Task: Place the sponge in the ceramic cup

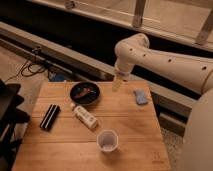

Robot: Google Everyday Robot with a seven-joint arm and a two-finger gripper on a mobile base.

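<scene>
Lying near the far right corner, the sponge (140, 96) has bare wood around it; the ceramic cup (107, 140) stands by the near edge. The gripper (118, 83) points down over the far edge; it is empty, but whether it is open or closed cannot be told.

The wooden tabletop (140, 131) carries a black bowl (85, 93), sponge (140, 97), white bottle (85, 116), ceramic cup (107, 140) and black box (49, 117); the claw (117, 86) hangs above its far edge.

Wooden table (135, 127), grey floor (17, 82), black cables (30, 67), low ledge (60, 52), pale window frames (138, 15) behind
</scene>
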